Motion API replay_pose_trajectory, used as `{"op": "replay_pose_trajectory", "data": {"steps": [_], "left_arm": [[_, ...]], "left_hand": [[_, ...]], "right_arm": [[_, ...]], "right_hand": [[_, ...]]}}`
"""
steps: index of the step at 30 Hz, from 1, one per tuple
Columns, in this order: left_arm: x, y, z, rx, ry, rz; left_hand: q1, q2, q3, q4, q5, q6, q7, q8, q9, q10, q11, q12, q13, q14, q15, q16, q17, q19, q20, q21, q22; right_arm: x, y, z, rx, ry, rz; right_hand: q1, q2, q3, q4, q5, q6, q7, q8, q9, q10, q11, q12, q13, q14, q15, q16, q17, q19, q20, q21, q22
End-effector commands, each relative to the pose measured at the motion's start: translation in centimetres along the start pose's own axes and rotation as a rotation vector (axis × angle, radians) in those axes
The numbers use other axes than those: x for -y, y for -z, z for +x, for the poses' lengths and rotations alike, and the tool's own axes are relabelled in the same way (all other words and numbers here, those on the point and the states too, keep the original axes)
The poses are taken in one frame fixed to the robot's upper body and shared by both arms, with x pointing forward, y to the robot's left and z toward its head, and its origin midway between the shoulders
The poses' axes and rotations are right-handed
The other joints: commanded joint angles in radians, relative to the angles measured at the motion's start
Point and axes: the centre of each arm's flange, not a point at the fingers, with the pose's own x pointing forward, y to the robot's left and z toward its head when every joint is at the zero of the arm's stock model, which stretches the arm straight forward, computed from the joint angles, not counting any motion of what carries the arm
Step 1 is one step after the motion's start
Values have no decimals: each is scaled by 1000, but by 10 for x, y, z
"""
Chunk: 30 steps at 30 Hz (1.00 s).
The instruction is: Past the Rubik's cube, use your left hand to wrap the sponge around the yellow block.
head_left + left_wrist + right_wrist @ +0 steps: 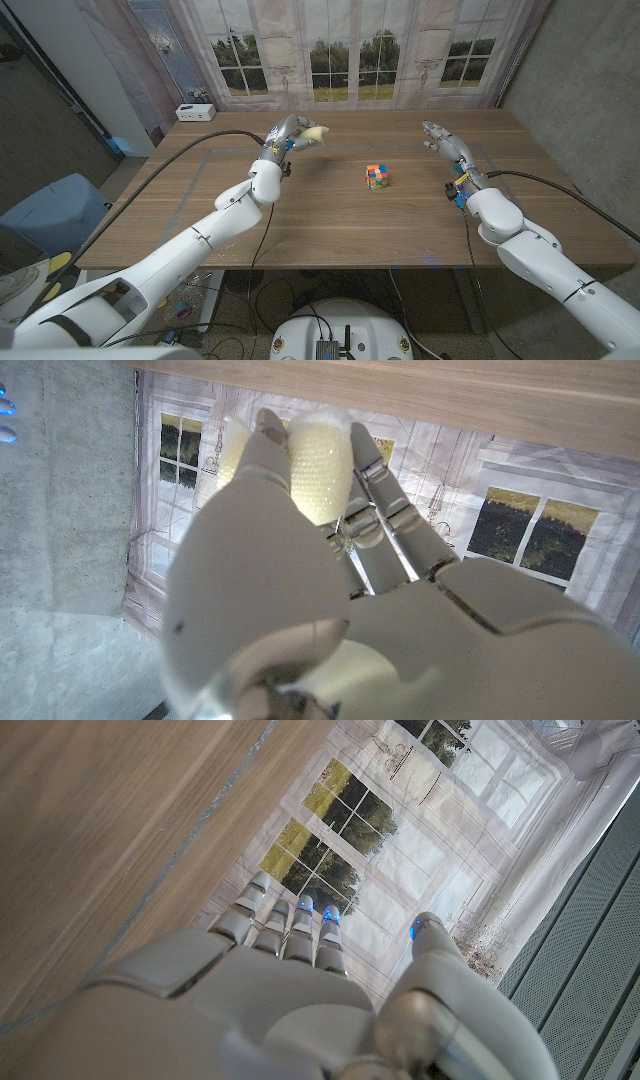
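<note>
Sponge is in the left hand, held above the far left part of the surface, past and left of the Rubik's cube. Left wrist view shows the pale yellow sponge pinched between the fingers and thumb, bent over so it sticks out beyond the fingertips. Grip looks firm. Can't see the yellow block as a separate item in any view; it may be inside the folded sponge, can't tell.

Rubik's cube sits mid-surface, well apart from both hands, untouched.

Right hand hovers over the far right of the surface, fingers spread and loosely extended, holding nothing. Idle.

Small white box sits at the far left corner of the surface, near the window curtains. Not relevant.

Step in hand, my read: sponge is grasped and carried past the cube; the wrap itself is either under way in the hand or not yet started, depending on where the block is.

Next move needs:
- locate the block; if it is on the surface beyond the hand, lower the sponge onto it
- fold the sponge round the block using the fingers, keep the thumb pinch so the sponge doesn't spring flat
- keep the arm clear of the cube on any return path

Risk: soft sponge unfolds once grip loosens.
</note>
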Motion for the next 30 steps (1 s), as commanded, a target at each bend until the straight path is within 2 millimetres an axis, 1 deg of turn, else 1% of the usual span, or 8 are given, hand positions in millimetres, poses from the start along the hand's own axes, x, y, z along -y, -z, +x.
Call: {"op": "replay_pose_trajectory", "data": {"steps": [1,5,6,16,23,24,25,30], "left_arm": [[-13,10,-12,-21,-15,-135],[-18,14,-15,-27,-11,-209],[-18,15,-16,-28,-10,-224],[-27,24,-21,-22,-25,-335],[-34,35,-23,-24,-18,-432],[-35,36,-24,-25,-17,-450],[-36,38,-24,-27,-17,-470],[-39,45,-25,-33,-10,-557]], "left_hand": [[76,83,14,10,1,69,78,0,3,120,56,-3,122,65,-58,-5,4,-4,-102,11,0],[76,83,15,10,0,70,79,1,3,121,52,-4,125,64,-58,-6,4,-7,-101,16,-1],[76,82,15,9,-1,71,79,1,3,124,45,-4,126,63,-58,-7,4,-8,-101,19,-1],[76,84,19,9,-2,69,80,1,6,125,54,-7,133,65,-58,-7,5,-13,-101,33,-3],[79,79,19,6,-4,69,81,1,7,128,48,-11,134,70,-58,-6,6,-14,-101,43,-4],[79,79,20,6,-4,68,81,0,7,127,40,-13,134,70,-58,-6,6,-15,-101,46,-5],[80,79,20,5,-5,68,81,0,7,127,51,-15,134,70,-58,-6,6,-17,-101,49,-5],[81,78,21,4,-5,67,81,-1,8,131,49,-16,137,70,-58,-7,6,-20,-102,57,-6]], "right_arm": [[-4,0,2,7,-3,18],[-6,1,2,10,-5,24],[-6,1,2,10,-5,24],[-12,0,-1,27,-2,49],[-16,-2,-1,51,-5,87],[-16,-2,-1,52,-4,90],[-17,-2,-1,55,-5,94],[-20,-4,-2,62,-1,99]], "right_hand": [[8,5,5,-3,0,5,-7,2,6,1,-6,-1,2,5,8,-1,3,1,5,1,5],[8,6,6,-3,-1,5,-7,2,6,1,-10,-1,2,4,8,-1,3,1,5,1,5],[8,6,6,-3,-1,5,-7,2,6,1,-10,-1,2,5,9,-1,3,1,6,1,5],[9,7,8,-4,-1,5,-7,2,6,3,-5,0,2,5,8,-1,3,1,7,1,5],[11,7,9,-5,-1,7,-6,3,6,4,-6,0,2,7,9,0,3,1,7,2,5],[11,7,9,-5,-1,7,-4,3,6,4,-5,0,2,7,9,0,3,1,7,2,6],[11,7,9,-5,-1,8,-5,3,6,5,-4,0,2,7,9,0,3,1,7,2,6],[11,8,10,-5,-2,9,-3,3,6,5,-4,0,2,9,10,1,3,2,8,2,6]]}}
